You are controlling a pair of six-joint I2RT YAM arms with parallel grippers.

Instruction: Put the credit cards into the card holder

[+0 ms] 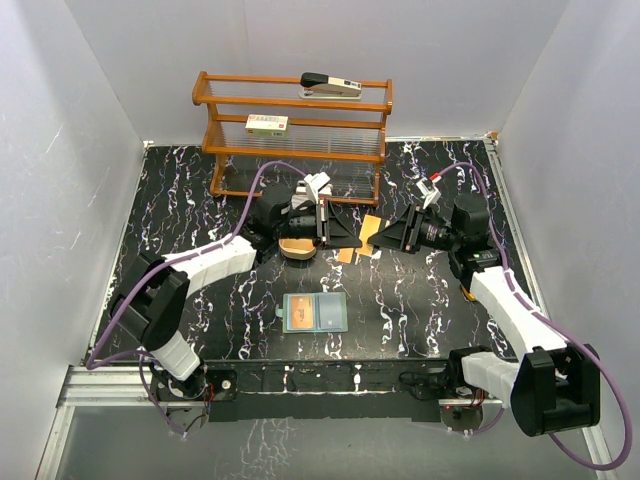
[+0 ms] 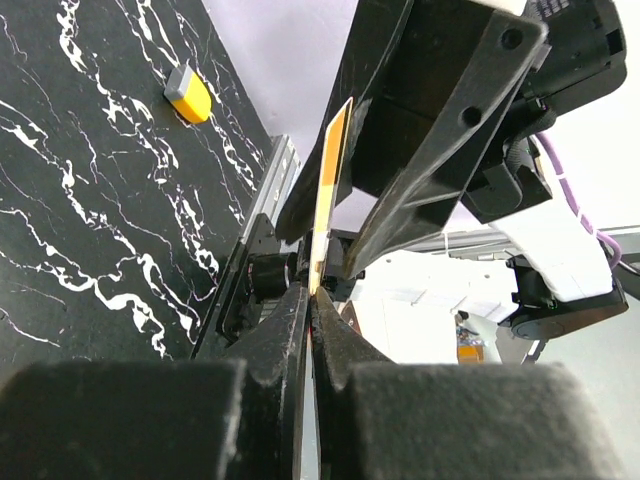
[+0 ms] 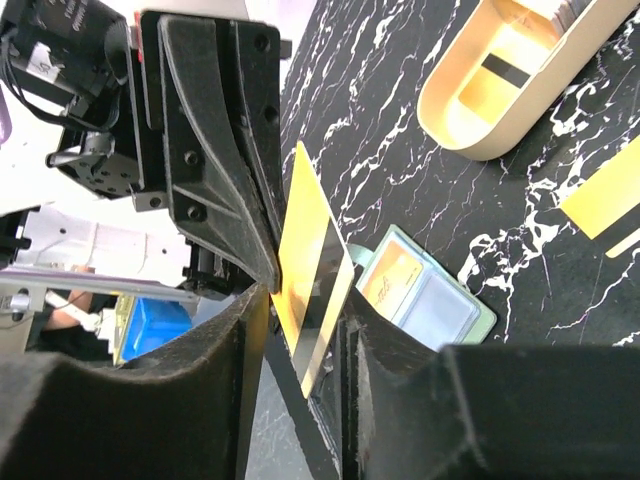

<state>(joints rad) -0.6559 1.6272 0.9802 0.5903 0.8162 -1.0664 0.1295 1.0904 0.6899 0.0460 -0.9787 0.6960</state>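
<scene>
My left gripper (image 2: 312,292) is shut on the lower edge of a gold-orange credit card (image 2: 330,185), held on edge above the table. In the right wrist view the same card (image 3: 312,250) stands slanted between my right gripper's (image 3: 305,300) fingers, which are open around it with a gap on both sides. The two grippers meet tip to tip at mid-table (image 1: 360,235). The sage-green card holder (image 1: 314,312) lies open in front of them, with a gold card in its left pocket (image 3: 395,275). One more gold card lies on the table below the grippers.
A tan oval tray (image 1: 298,247) with a card in it sits under the left wrist. A wooden rack (image 1: 295,150) at the back holds a stapler (image 1: 330,83) and a white box (image 1: 266,123). A small yellow-grey block (image 2: 188,93) lies on the table.
</scene>
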